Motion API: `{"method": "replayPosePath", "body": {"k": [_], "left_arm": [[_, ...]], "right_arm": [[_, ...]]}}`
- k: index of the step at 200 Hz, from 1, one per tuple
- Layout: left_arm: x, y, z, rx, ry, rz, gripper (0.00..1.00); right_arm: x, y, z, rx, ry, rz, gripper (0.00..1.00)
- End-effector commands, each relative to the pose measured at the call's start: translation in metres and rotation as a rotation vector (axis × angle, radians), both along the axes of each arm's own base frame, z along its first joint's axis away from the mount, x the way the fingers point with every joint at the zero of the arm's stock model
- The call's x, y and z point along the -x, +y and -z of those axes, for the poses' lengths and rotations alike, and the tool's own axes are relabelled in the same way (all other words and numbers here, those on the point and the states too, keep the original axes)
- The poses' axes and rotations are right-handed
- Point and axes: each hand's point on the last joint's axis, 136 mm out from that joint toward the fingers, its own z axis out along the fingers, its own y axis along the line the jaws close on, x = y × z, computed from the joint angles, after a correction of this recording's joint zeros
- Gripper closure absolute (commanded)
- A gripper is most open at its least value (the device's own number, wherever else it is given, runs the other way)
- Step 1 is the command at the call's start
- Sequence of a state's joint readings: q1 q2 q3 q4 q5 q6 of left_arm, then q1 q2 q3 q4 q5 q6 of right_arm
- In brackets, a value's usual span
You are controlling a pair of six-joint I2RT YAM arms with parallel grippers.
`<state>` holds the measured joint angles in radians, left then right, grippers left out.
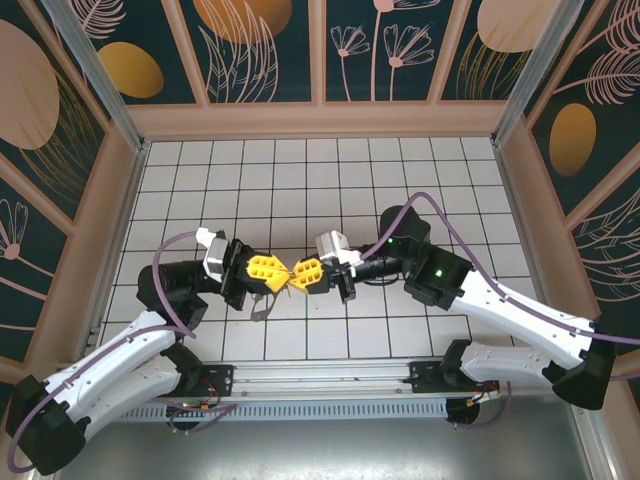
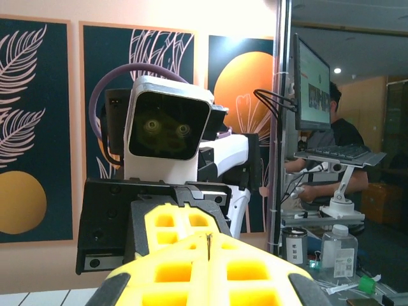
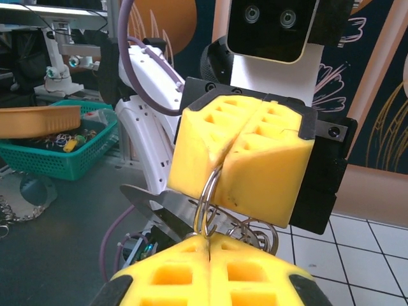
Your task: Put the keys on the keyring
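1. Two clenched grips, mid-air above bench [image 1: 400, 170]: left fingers [image 3: 268, 166] pinch keyring [image 3: 205, 197], key [image 3: 150, 203] hanging off it; right fingers [image 3: 268, 264] closed against ring's lower edge.
2. Risk: opposing pull twists ring loose, everything drops.

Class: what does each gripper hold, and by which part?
Left gripper pinches the keyring by its upper arc; right gripper appears to grip its lower end.
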<state>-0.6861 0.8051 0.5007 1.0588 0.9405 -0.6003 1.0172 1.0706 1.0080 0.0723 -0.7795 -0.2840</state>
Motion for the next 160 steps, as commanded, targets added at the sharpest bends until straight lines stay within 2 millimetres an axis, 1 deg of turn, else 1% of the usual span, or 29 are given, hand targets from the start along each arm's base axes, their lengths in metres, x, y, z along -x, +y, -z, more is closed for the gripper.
{"method": "replayPosePath", "body": {"k": [1,19,46,64,77,124,160], "left_arm": [[0.003,-0.003,0.006,-0.041,-0.004,0.009,1.0],[-0.002,-0.004,0.007,-0.06,-0.008,-0.03,1.0],[-0.01,-0.006,0.012,-0.085,-0.001,-0.086,1.0],[-0.012,-0.006,0.014,-0.093,-0.001,-0.095,1.0],[-0.014,-0.008,0.016,-0.105,-0.001,-0.097,1.0],[-0.015,-0.009,0.017,-0.111,-0.005,-0.098,1.0],[-0.015,-0.008,0.017,-0.115,-0.009,-0.104,1.0]], "right_arm": [[-0.015,0.001,-0.022,-0.063,-0.041,0.108,0.86],[-0.017,-0.006,-0.02,-0.07,-0.061,0.143,0.77],[-0.023,-0.014,-0.012,-0.045,-0.082,0.208,0.72],[-0.026,-0.016,-0.004,-0.013,-0.085,0.234,0.72],[-0.028,-0.017,0.0,0.002,-0.082,0.245,0.74],[-0.031,-0.013,0.01,0.029,-0.071,0.246,0.79],[-0.031,-0.01,0.019,0.064,-0.051,0.235,0.77]]}}
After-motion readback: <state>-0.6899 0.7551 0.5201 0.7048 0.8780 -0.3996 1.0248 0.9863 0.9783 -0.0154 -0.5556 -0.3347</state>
